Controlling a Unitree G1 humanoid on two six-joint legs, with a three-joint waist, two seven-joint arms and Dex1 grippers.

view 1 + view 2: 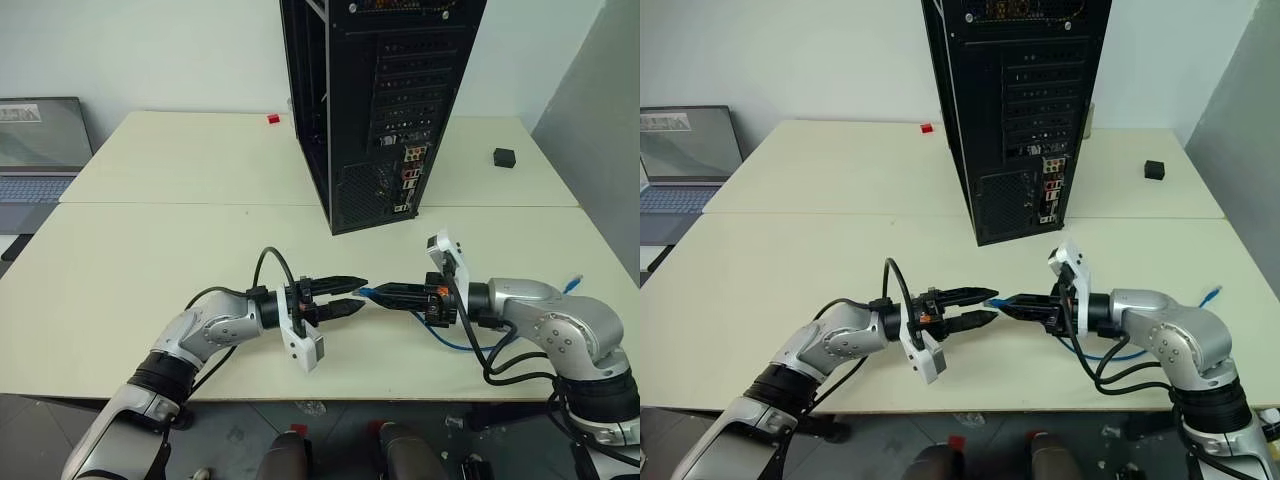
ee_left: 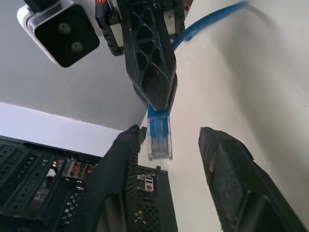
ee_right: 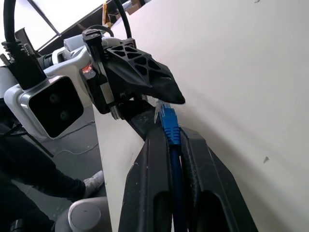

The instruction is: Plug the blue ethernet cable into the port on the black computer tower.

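Grippers meet over the near bench (image 1: 120,270): my right gripper (image 1: 378,293) clamps the blue ethernet cable (image 3: 170,126) just behind its plug, my left gripper (image 1: 352,296) stands spread around it. Beyond stands the black computer tower (image 1: 385,90).

Two pale cream desk tops (image 1: 160,250) butted edge to edge, the seam running across the width beneath the black computer tower (image 1: 375,110). The tower stands upright across the seam, its perforated rear panel facing the viewer. On the far desk: a small red object (image 1: 273,119) just left of the tower, and a small black block (image 1: 504,157) well to its right. A slack loop of the blue ethernet cable (image 1: 455,343) rests on the near desk at right.
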